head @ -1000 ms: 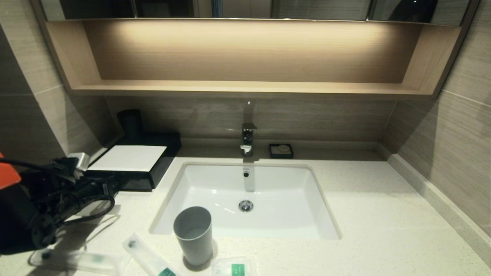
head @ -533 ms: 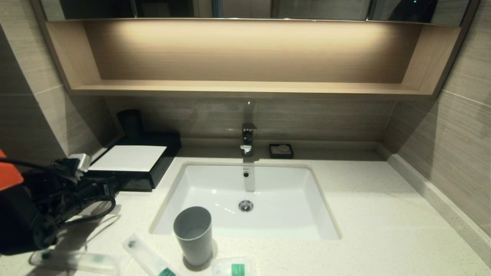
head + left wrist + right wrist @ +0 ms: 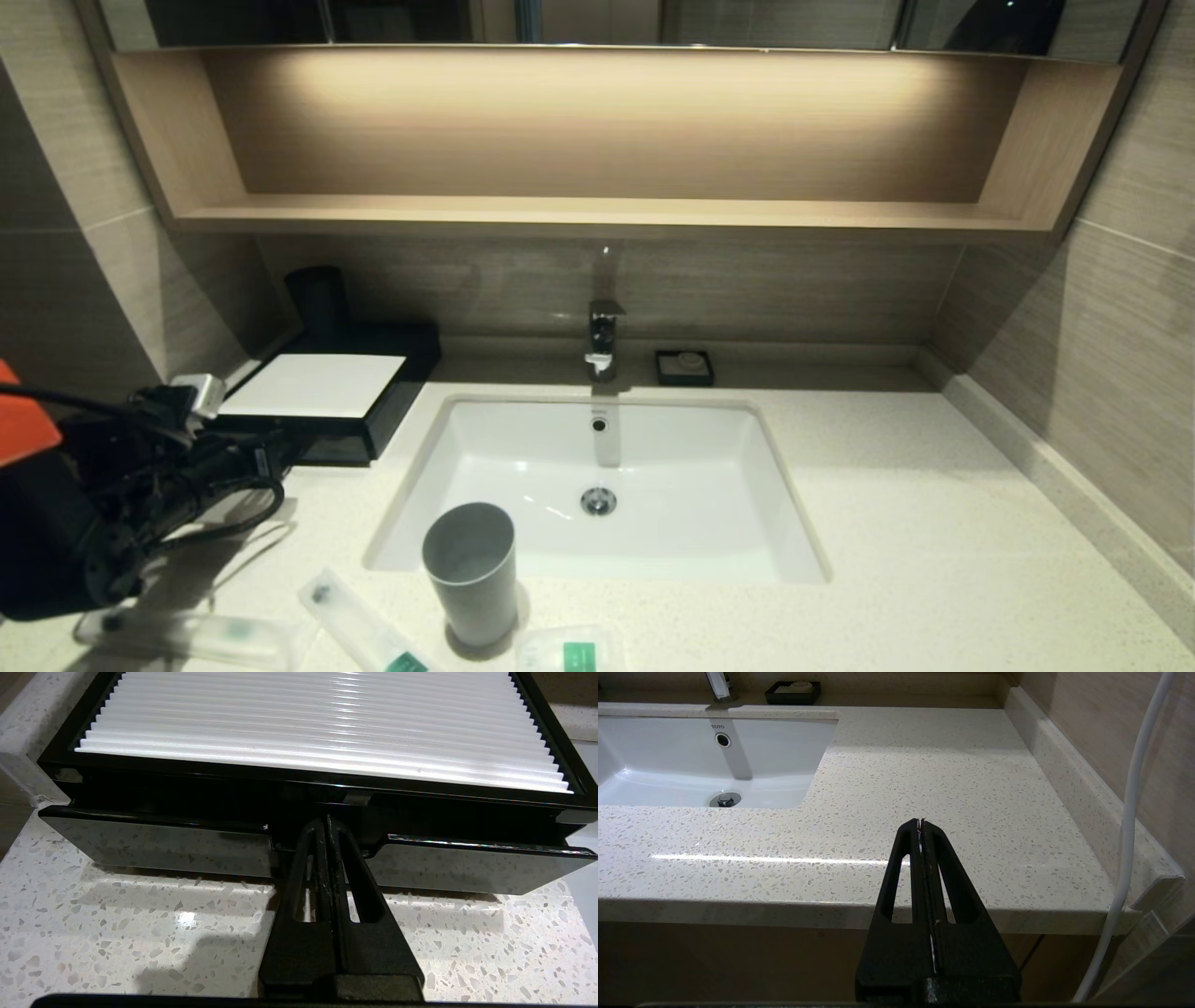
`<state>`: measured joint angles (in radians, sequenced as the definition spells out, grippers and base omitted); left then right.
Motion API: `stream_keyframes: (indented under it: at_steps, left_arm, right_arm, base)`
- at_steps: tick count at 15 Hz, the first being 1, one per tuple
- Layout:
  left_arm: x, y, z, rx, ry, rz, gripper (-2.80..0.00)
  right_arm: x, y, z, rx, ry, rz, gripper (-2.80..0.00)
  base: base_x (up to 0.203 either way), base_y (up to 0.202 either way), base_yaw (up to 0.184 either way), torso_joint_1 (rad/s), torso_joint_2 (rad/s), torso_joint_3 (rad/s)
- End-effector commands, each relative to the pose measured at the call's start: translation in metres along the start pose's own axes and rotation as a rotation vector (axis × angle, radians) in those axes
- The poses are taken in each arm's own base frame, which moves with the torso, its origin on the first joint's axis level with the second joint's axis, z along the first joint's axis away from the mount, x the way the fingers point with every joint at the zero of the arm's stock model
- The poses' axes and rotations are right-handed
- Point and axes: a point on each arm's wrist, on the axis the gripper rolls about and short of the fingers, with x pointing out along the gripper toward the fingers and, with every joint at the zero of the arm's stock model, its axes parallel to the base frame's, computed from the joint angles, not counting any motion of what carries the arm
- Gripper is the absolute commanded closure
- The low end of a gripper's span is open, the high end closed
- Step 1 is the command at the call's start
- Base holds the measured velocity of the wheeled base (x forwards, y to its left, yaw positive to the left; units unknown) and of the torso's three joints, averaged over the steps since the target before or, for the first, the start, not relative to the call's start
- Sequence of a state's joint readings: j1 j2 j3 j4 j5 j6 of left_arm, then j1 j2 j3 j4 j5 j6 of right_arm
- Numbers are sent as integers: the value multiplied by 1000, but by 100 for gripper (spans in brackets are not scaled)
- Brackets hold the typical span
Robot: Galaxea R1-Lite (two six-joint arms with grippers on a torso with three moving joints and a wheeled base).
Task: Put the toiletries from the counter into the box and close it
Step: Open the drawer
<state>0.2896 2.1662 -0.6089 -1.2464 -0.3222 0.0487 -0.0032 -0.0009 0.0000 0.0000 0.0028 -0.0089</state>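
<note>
The cream speckled counter (image 3: pixel 915 523) with its white rectangular sink (image 3: pixel 653 467) fills the head view, and judging from how things lie, the task is barely begun: all three toiletries are outside the box and the closing is still to come. The box (image 3: pixel 322 397) stands at the back left of the counter, beside the sink, low and black with a ribbed white top panel; in the left wrist view its glossy black drawer front (image 3: pixel 154 847) stands a little way out from the body, a dark gap showing above it. The left gripper (image 3: pixel 328 826) has its fingers pressed together, tips at the notch in the middle of the drawer front; whether they hook it I cannot tell. The right gripper (image 3: pixel 920 823), fingers likewise closed on nothing, is parked before the counter's front edge. A grey cup (image 3: pixel 470 571) stands at the sink's near rim. By it lie the long packet (image 3: pixel 359 630), another long packet (image 3: pixel 201 637) farther left, and the small squarish packet (image 3: pixel 569 651), translucent white plastic with green labels.
</note>
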Motion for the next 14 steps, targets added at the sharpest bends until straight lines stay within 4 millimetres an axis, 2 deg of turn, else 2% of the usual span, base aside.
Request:
stream_keyframes:
  at_steps: [1, 14]
  left_arm:
    - [1, 0, -1, 1, -2, -1, 0]
    - [6, 1, -4, -2, 8, -1, 0]
  right_arm:
    - [0, 0, 0, 0, 1, 0, 0]
    - [0, 0, 0, 0, 2, 0, 0]
  base:
    - [0, 0, 0, 0, 0, 0]
    - [0, 0, 0, 0, 0, 0]
